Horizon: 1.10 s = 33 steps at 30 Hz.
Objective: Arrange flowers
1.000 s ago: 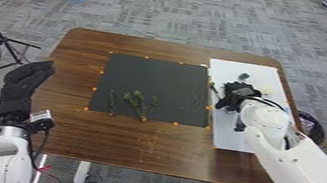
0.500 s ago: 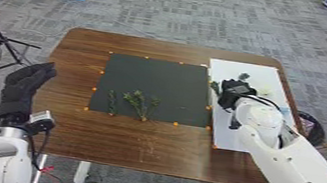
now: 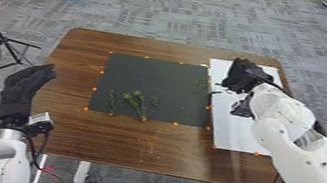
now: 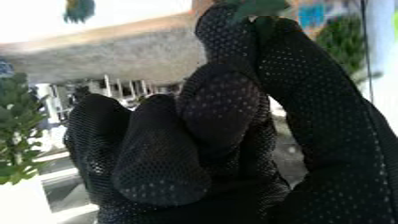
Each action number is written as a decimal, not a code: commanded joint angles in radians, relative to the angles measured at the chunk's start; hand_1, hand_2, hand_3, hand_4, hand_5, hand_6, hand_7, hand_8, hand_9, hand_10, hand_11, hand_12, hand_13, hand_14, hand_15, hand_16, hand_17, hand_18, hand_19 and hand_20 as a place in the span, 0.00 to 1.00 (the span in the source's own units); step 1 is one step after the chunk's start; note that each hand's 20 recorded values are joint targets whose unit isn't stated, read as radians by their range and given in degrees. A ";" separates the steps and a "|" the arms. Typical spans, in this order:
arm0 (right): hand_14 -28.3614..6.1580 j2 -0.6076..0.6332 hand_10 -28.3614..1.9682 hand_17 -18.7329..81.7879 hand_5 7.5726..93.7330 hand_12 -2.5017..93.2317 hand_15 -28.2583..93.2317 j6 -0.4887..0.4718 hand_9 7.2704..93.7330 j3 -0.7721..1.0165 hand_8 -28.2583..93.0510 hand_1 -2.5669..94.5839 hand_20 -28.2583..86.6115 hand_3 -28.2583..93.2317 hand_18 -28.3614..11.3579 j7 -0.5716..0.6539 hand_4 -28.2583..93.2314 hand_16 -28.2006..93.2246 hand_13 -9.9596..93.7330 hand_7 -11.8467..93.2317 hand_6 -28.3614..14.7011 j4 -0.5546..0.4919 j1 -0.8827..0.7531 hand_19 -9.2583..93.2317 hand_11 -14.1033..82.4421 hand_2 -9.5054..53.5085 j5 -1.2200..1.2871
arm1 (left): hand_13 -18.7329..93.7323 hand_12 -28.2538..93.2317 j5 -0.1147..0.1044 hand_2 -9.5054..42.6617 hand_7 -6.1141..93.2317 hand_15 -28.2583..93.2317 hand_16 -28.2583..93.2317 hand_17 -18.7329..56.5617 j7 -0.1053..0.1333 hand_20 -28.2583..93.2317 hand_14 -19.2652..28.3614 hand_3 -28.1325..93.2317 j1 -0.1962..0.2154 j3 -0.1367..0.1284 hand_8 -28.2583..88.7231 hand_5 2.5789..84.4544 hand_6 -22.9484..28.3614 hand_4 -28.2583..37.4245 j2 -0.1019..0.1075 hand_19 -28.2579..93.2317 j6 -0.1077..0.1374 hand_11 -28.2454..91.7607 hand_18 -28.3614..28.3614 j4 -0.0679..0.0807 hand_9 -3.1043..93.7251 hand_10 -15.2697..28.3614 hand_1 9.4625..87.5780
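Note:
In the head view, my right hand is over the upper part of the white board. A faint green sprig extends left of it, over the black mat's right edge. In the right wrist view, the thumb and a finger of my right hand pinch together at a bit of green. Several leafy stems lie on the lower part of the black mat. My left hand stays open beyond the table's left edge, fingers pointing forward.
The brown table surrounds the mat, which has small orange markers along its edges. A black tripod stands on the floor at the left. Green leaves show at one side in the right wrist view, with a dark green clump on white.
My right hand has risen over the white board. The sprig beside it has shifted left onto the mat's edge. My left hand has kept still.

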 commanded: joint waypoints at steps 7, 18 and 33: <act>0.64 -0.108 0.68 0.81 0.92 0.25 0.79 0.011 1.00 -0.064 0.48 0.50 0.87 0.77 0.14 0.006 0.27 0.58 0.99 0.41 0.68 -0.118 -0.118 1.00 0.71 0.01 -0.001 | 0.54 0.33 0.001 0.42 0.26 0.34 0.22 0.43 -0.019 0.41 0.70 0.82 0.037 -0.015 0.16 0.58 0.51 0.09 -0.001 0.32 0.002 0.43 0.66 -0.026 0.55 0.64 0.31; 0.64 -0.145 0.68 0.81 0.92 0.25 0.79 -0.016 1.00 -0.153 0.48 0.50 0.87 0.77 0.15 -0.007 0.27 0.58 0.99 0.41 0.68 -0.086 -0.104 1.00 0.72 0.01 -0.013 | 0.54 0.33 0.007 0.42 0.26 0.34 0.22 0.43 -0.029 0.40 0.70 0.82 0.023 -0.008 0.16 0.58 0.51 0.08 0.008 0.32 -0.008 0.43 0.66 -0.021 0.56 0.64 0.31; 0.67 -0.161 0.68 0.81 0.92 0.24 0.77 -0.066 1.00 -0.168 0.47 0.48 0.87 0.77 0.16 0.014 0.26 0.58 1.00 0.40 0.69 -0.044 -0.093 1.00 0.70 0.02 0.003 | 0.54 0.33 0.007 0.39 0.25 0.34 0.22 0.42 -0.032 0.40 0.70 0.83 0.024 -0.010 0.16 0.58 0.51 0.09 0.003 0.32 -0.009 0.43 0.67 -0.022 0.55 0.64 0.29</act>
